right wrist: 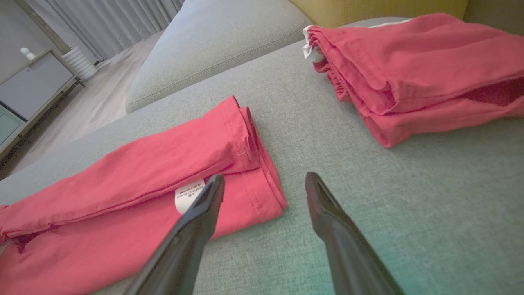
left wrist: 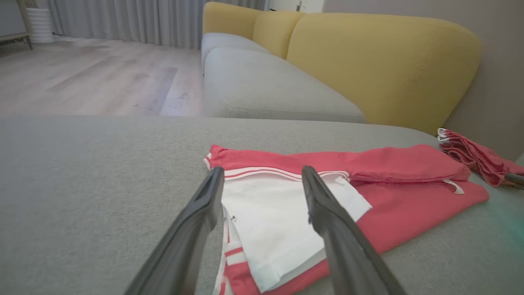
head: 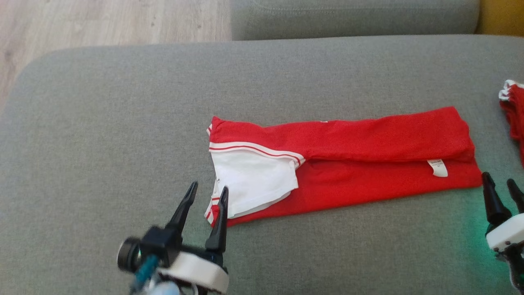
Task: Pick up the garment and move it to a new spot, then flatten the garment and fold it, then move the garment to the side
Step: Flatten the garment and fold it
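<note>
Holding nothing, jaws wide: left gripper (head: 208, 191), right gripper (head: 499, 181) | folded red-and-white cloth garment (head: 368, 137) flat on grey fabric cushion (head: 102, 123)

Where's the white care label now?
In the head view, the care label lies on the red garment near its right end, left of the right gripper.

A broad grey cushion (head: 102, 123) fills the foreground. Beyond the cushion lies a second grey seat (left wrist: 266, 90) backed by yellow upholstery (left wrist: 380, 61). Past the cushion's far left edge, pale wood floor (left wrist: 94, 78) runs to grey curtains (left wrist: 123, 20) and a low grey cabinet (right wrist: 37, 82).
</note>
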`<state>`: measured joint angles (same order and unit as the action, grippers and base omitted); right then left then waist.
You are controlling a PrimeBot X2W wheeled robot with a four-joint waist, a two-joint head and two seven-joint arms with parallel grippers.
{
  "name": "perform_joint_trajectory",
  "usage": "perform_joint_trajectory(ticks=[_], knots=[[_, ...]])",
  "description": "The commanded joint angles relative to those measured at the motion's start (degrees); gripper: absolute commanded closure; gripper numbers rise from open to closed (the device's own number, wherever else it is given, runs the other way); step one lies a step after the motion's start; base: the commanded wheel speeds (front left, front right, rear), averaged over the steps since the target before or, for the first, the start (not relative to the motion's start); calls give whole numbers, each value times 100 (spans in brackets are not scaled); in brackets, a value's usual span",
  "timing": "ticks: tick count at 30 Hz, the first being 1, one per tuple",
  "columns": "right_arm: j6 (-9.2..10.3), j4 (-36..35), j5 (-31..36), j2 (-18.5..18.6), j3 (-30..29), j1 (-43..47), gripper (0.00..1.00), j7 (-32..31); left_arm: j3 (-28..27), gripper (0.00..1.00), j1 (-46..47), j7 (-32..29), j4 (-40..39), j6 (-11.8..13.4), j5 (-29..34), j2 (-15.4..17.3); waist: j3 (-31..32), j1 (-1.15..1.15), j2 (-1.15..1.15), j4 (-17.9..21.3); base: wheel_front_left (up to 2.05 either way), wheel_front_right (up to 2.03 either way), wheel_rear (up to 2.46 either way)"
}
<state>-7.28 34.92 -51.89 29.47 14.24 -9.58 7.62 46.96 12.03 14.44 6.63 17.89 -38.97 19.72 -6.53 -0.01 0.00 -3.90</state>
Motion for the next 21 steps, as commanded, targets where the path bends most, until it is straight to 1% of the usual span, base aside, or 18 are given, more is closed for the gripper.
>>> perform_joint_trajectory(ticks=[1, 4, 7, 12, 16, 17, 18, 19, 21], knots=[[-21, -156, 99, 100, -35, -10, 0, 13, -413, 0, -1, 55, -225, 121, 286, -43, 70, 1, 0, -44, 0, 0, 0], [-21, -123, 293, -70, -274, -58, 0, -79, -865, 0, -436, 55, -414, 322, 966, -367, 116, 1, 0, -156, 0, 0, 0], [-21, 42, 476, -207, -554, -263, 0, -174, -1211, 0, -785, 55, -640, 361, 1542, -642, 109, 1, 0, -314, 0, 0, 0], [-21, 748, 995, -329, -1013, -796, 0, -300, -1474, 0, -1098, 55, -840, 167, 2230, -915, 49, 1, 0, -585, 0, 0, 0], [-21, 1509, 1448, -379, -1302, -1160, 0, -404, -1622, 0, -1168, 55, -879, -76, 2507, -1104, -14, 1, 0, -776, 0, 0, 0], [-21, 1509, 1448, -379, -1302, -1160, 0, -404, -1622, 0, -1168, 55, -879, -76, 2507, -1104, -14, 1, 0, -776, 0, 0, 0], [-21, 1841, 1621, -421, -1360, -1275, 0, -555, -1695, 0, -1181, 55, -870, -188, 2606, -1184, -38, 1, 0, -824, 0, 0, 0], [-21, 1841, 1621, -421, -1360, -1275, 0, -555, -1695, 0, -1181, 55, -870, -188, 2606, -1184, -38, 1, 0, -824, 0, 0, 0], [-21, 2103, 1770, -459, -1388, -1331, 0, -698, -1773, 0, -1204, 55, -863, -282, 2682, -1258, -56, 1, 0, -848, 0, 0, 0]])
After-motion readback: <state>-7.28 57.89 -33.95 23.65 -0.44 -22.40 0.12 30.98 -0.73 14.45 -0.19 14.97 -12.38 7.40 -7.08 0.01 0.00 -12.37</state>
